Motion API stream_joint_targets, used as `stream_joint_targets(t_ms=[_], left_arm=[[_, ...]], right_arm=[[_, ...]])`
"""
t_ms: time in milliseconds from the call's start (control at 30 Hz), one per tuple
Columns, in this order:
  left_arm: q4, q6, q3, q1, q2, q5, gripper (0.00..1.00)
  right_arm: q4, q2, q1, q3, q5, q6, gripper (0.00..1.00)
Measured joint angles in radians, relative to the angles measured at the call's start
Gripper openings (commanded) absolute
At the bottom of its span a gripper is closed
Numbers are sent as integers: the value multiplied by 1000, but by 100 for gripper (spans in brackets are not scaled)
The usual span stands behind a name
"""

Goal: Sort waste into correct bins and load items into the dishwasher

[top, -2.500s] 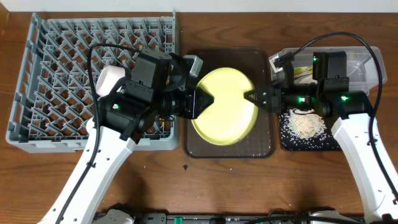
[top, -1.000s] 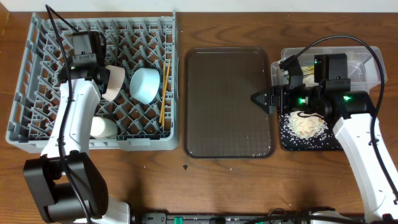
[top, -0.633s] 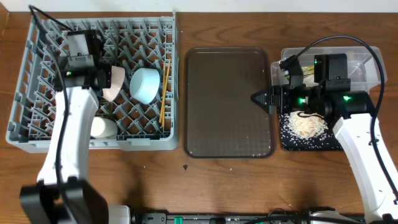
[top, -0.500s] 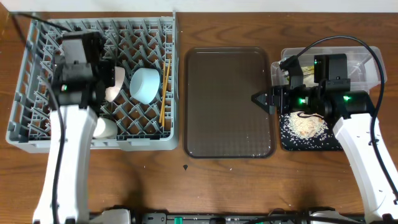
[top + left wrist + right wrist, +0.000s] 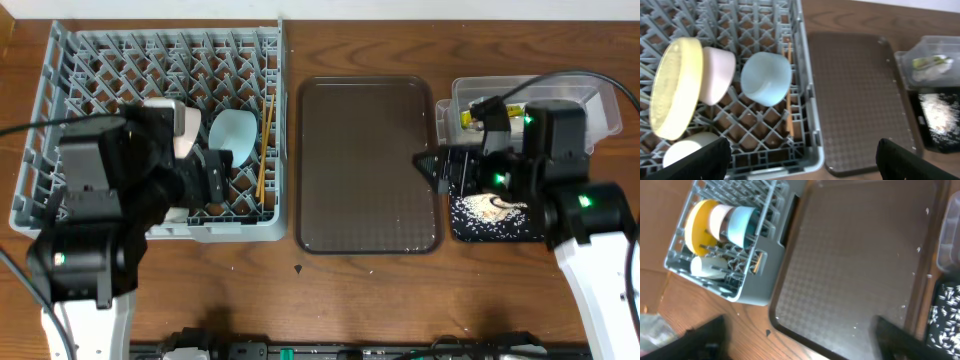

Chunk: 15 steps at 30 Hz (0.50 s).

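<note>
The grey dishwasher rack (image 5: 90, 70) fills the left of the table. In the left wrist view it holds the yellow plate (image 5: 672, 90) on edge, the cream bowl (image 5: 717, 75), the light blue bowl (image 5: 765, 79), the white cup (image 5: 682, 152) and the chopsticks (image 5: 789, 105). My left gripper (image 5: 802, 167) hangs open and empty above the rack's front right corner. My right gripper (image 5: 800, 345) is open and empty over the brown tray's right edge. The clear tub (image 5: 590, 100) holds the yellow-green wrapper (image 5: 490, 110). Rice lies in the black tray (image 5: 480, 232).
The bare brown serving tray (image 5: 368, 165) lies between the rack and the bins, with a few stray grains on it. A small dark crumb (image 5: 298, 268) sits on the wooden table in front of the tray. My left arm covers the rack's front left in the overhead view.
The yellow plate has gone from the brown tray into the rack. My left arm has moved from over the brown tray to over the rack. My right arm has risen and its jaws have spread wider.
</note>
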Motion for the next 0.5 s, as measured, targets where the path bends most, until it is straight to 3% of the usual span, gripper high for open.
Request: stream_joint_targets(t_ms=[500], left_arm=[[-3, -15, 0, 0, -3, 43, 94]], right_arm=[[-134, -35, 16, -1, 16, 19, 99]])
